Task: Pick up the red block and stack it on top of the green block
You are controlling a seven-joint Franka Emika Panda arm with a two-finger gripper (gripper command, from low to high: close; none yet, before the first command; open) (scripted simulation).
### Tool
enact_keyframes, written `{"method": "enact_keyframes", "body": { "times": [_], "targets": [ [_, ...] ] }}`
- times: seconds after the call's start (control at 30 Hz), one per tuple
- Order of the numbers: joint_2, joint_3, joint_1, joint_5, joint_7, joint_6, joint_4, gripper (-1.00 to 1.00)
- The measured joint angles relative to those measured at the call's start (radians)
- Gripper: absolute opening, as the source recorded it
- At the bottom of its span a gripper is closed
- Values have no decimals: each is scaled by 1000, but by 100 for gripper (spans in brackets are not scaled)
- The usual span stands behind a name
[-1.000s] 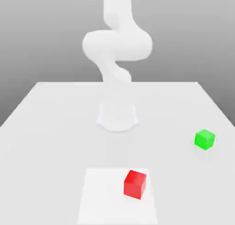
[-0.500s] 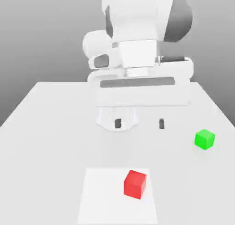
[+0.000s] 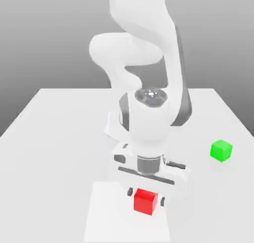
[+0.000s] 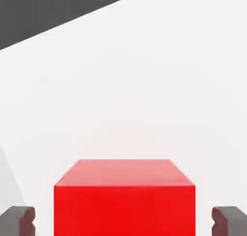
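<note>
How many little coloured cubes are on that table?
2. The red block sits near the front, between the gripper's fingers. The green block sits alone toward the exterior view's right. None looks hidden.

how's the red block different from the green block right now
The red block looks slightly bigger than the green block. The red block sits between the gripper fingers; the green block stands alone, toward the exterior view's right. Red rests on a paler patch, green on the plain table. Both are plain cubes.

You are seeing the red block [image 4: 124, 201] running off the hand view's edge, claw [image 4: 124, 221] fingers [image 4: 17, 220] partly cropped, contact with block unclear
</note>
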Motion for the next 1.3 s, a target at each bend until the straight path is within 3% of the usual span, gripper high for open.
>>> {"method": "enact_keyframes", "body": {
  "times": [0.13,0.33,0.67,1.03,1.17,1.3],
  "targets": [
    [-1,1,-1,-2,2,0,0,-100],
    [-193,30,-15,49,-36,-163,-29,-100],
    [-325,178,318,197,-234,-239,-78,-100],
    [-441,383,607,253,-385,-294,-134,-100],
    [-372,428,611,183,-350,-224,-138,-100],
    [-235,401,599,4,-225,-102,-134,-100]
  ]
}}
